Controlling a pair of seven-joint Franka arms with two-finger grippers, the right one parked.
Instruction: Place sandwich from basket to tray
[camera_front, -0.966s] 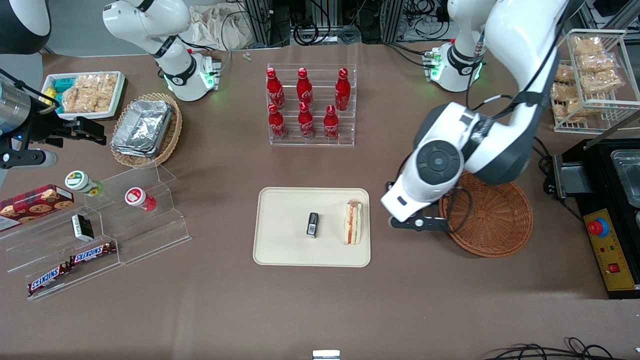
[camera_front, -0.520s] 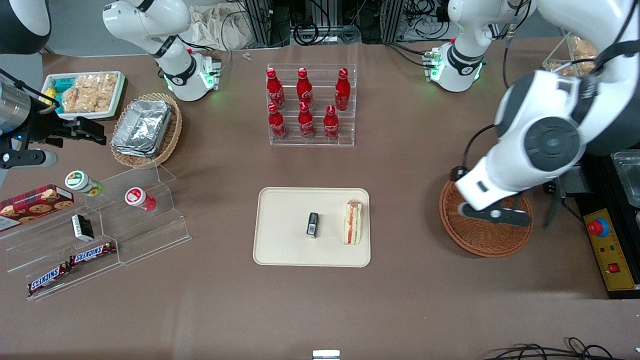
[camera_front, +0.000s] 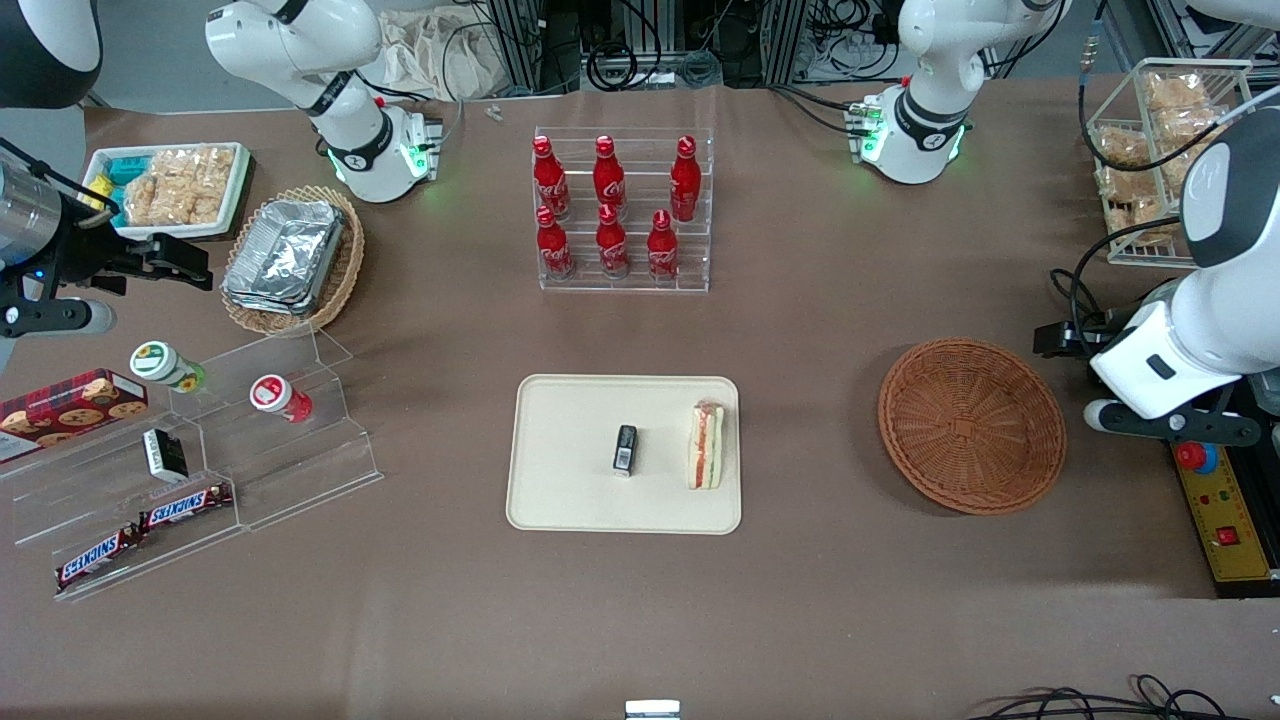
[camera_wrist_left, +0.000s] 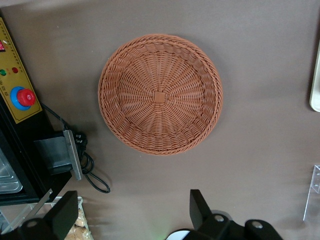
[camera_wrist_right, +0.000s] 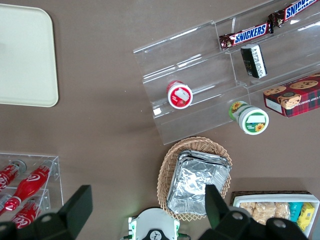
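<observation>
With the sandwich (camera_front: 706, 446) laid on the tray (camera_front: 560, 500), the gripper (camera_wrist_left: 132, 215), fingers (camera_wrist_left: 62, 216) apparently spread empty, is best kept clear of the basket (camera_front: 970, 426).

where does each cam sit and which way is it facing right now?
Front view: high, facing both arms, looking down on the table; tray holds the sandwich; left arm's gripper hangs by the basket, toward the working arm's end.
Left wrist view: looks straight down on the empty basket; open gripper fingers show.
Right wrist view: looks down on the snack shelf and foil containers.
Shared: basket in front and left wrist views.
</observation>
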